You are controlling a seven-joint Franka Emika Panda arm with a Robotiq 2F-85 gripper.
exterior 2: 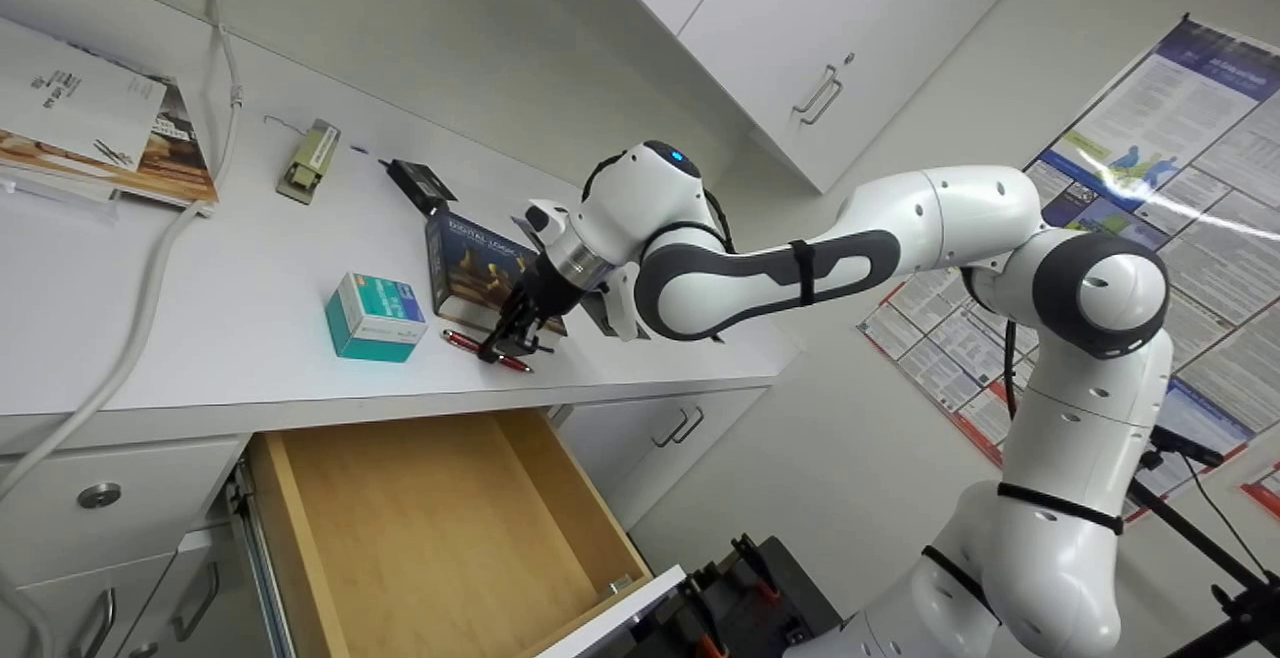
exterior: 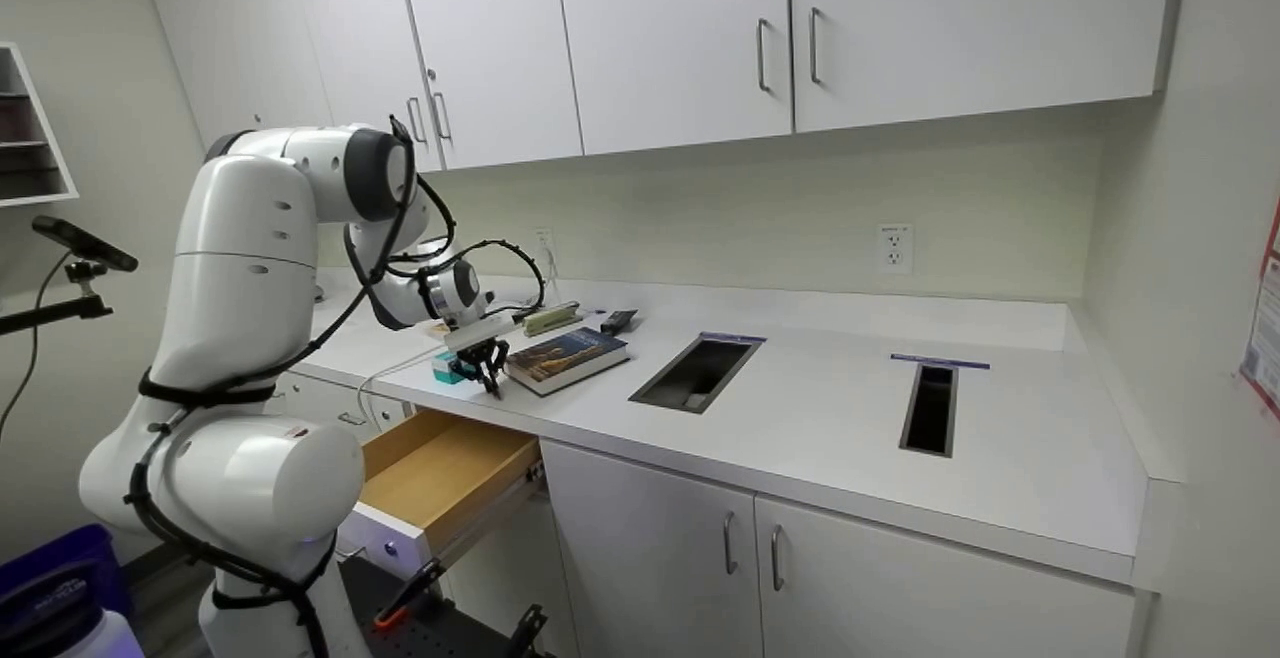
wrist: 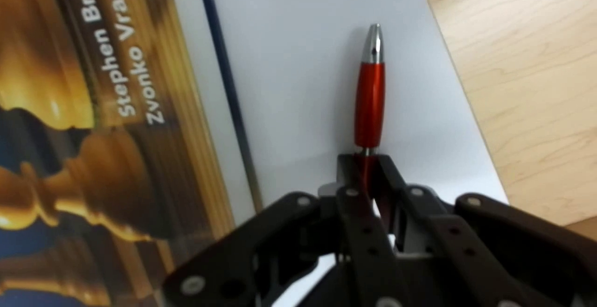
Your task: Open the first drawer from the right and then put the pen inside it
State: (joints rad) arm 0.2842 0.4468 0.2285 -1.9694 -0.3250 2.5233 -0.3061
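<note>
There, the gripper holds the red pen pinched near the front edge of the counter! Best play: 1 clean lift, clear that edge, then low into the open drawer before letting go.

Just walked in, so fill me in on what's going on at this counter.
The robot's gripper is closed on a red pen at the white counter, beside a book. Whether the red pen touches the white counter is hard to tell. Below, a drawer stands pulled open; the red pen is not in it yet.
</note>
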